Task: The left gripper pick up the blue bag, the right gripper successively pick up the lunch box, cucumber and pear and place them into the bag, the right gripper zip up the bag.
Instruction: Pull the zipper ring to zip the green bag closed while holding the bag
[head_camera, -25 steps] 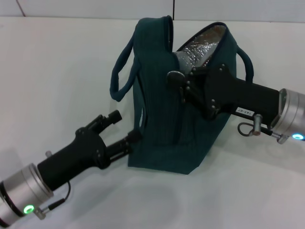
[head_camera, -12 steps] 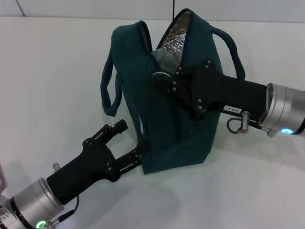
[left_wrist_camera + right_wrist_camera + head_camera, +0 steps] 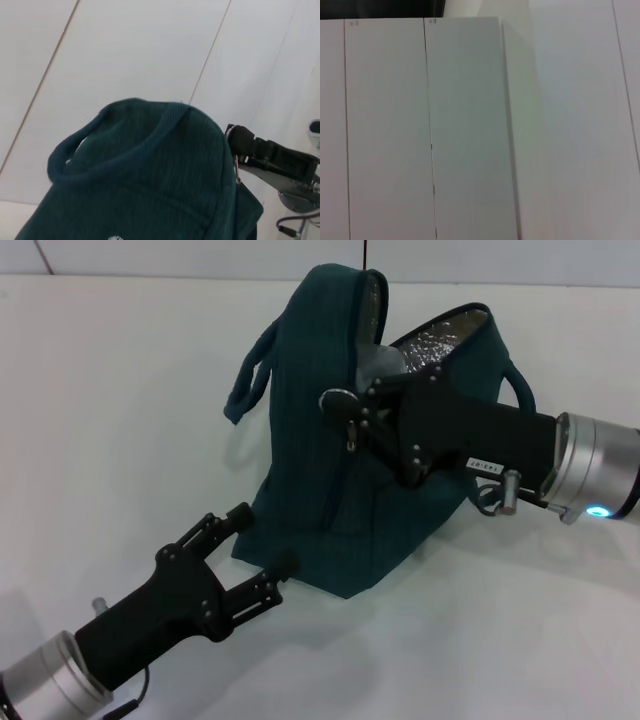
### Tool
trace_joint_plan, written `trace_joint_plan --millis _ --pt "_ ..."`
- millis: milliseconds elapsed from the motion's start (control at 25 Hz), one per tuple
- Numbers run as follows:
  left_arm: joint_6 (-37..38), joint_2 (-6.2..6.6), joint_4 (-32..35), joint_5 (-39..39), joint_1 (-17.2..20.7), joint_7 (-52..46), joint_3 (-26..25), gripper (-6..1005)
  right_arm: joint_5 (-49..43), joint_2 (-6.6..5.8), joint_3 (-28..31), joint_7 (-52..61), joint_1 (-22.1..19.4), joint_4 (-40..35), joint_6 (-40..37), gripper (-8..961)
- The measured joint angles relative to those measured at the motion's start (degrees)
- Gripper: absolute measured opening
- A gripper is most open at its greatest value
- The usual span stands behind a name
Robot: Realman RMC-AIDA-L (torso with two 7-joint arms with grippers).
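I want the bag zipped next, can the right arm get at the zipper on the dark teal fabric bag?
Probably yes: the right gripper is already at the open mouth of the dark teal fabric bag, with nothing between them.

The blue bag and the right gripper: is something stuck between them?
Nothing visible is. The right gripper is right up against the blue bag at its open top, by the zipper edge. The left gripper is by the bag's bottom corner.
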Motion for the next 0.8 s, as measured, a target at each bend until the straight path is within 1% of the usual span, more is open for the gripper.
trace_joint_plan --millis 160,320,760,800 --pt "-2.9 -0.38 -0.5 -0.5 -0.3 0.1 -0.2 886 0.0 0.00 0.0 0.0 0.3 0.0 0.0 15" --pt "-4.5 -0.55 -1.4 -1.2 -2.0 0.2 -0.4 886 0.0 0.00 0.1 0.0 0.3 0.0 0.0 15" --pt "-7.4 -0.46 -2.2 -3.3 -3.9 0.2 -0.4 885 0.1 -0.06 0.5 0.0 0.3 0.0 0.0 16" --pt "-7.5 -0.42 -2.1 -3.3 -4.0 0.4 -0.3 853 0.1 -0.08 0.5 0.0 0.3 0.0 0.0 16"
